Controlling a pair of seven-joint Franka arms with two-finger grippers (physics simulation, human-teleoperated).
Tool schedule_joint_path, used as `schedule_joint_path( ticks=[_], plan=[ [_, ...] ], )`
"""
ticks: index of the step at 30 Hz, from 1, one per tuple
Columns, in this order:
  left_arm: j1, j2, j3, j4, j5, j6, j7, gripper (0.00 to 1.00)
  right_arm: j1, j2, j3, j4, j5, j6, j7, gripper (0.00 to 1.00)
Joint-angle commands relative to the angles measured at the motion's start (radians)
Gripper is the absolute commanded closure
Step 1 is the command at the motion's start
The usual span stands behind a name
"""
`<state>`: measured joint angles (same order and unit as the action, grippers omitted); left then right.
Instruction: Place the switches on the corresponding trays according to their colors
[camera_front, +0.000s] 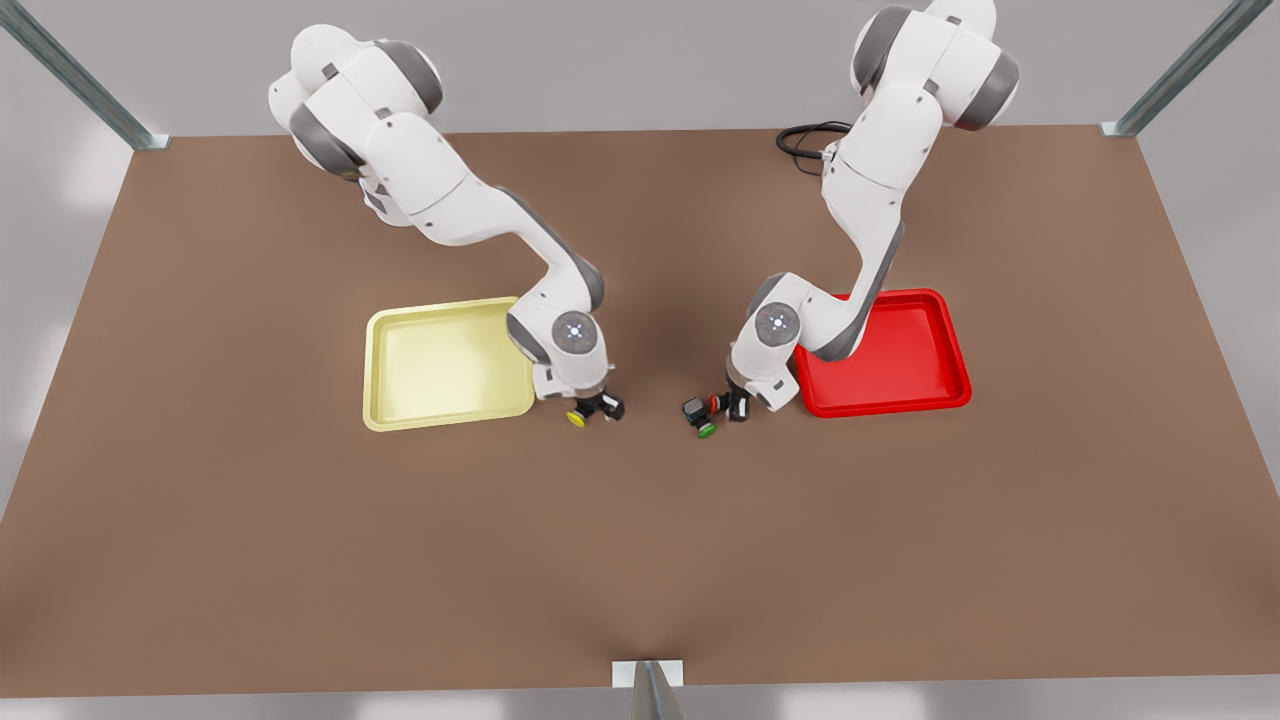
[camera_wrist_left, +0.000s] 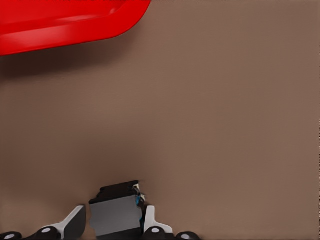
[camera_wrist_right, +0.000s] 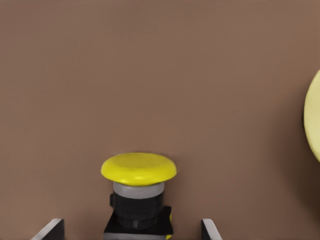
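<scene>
A simulated robot test cell is showing here, not a lived-in room: a bare brown tabletop (camera_front: 300, 550) is lying under flat, even light, plain grey walls are closing it in, and metal frame struts (camera_front: 75, 75) are rising from its corners. Two white arms are standing mounted at the far edge, a black cable (camera_front: 805, 140) coiling beside one base.

Two white arms (camera_front: 440, 200) with grey joint bands, round grey wrist discs; black grippers with pale fingertips (camera_wrist_left: 75, 222)
</scene>
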<state>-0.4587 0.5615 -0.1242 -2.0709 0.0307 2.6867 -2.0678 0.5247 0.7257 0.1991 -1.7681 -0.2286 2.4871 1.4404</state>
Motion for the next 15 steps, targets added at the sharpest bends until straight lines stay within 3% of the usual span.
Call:
schedule_joint_path(
  ticks=[1, 5, 7, 9, 15],
  plan=[
    [0.000, 0.000, 0.000, 0.000, 0.000, 0.001, 0.000, 0.45, 0.000, 0.000, 0.000, -0.004, 0.000, 0.001, 0.000, 0.00],
    [0.000, -0.006, 0.002, -0.003, 0.000, -0.005, 0.008, 0.45, 0.001, -0.022, 0.008, -0.036, -0.003, 0.001, 0.038, 0.00],
    [0.000, -0.008, 0.002, -0.003, 0.000, -0.011, 0.009, 0.48, 0.001, -0.019, 0.013, -0.036, -0.009, 0.001, 0.040, 0.08],
    [0.000, -0.008, 0.002, -0.003, 0.000, -0.011, 0.009, 0.49, 0.000, -0.022, 0.013, -0.036, -0.009, 0.001, 0.040, 0.26],
    [0.000, -0.026, 0.011, -0.002, 0.002, -0.036, 0.029, 0.50, -0.005, -0.029, 0.013, -0.034, -0.009, 0.001, 0.038, 0.32]
  ],
)
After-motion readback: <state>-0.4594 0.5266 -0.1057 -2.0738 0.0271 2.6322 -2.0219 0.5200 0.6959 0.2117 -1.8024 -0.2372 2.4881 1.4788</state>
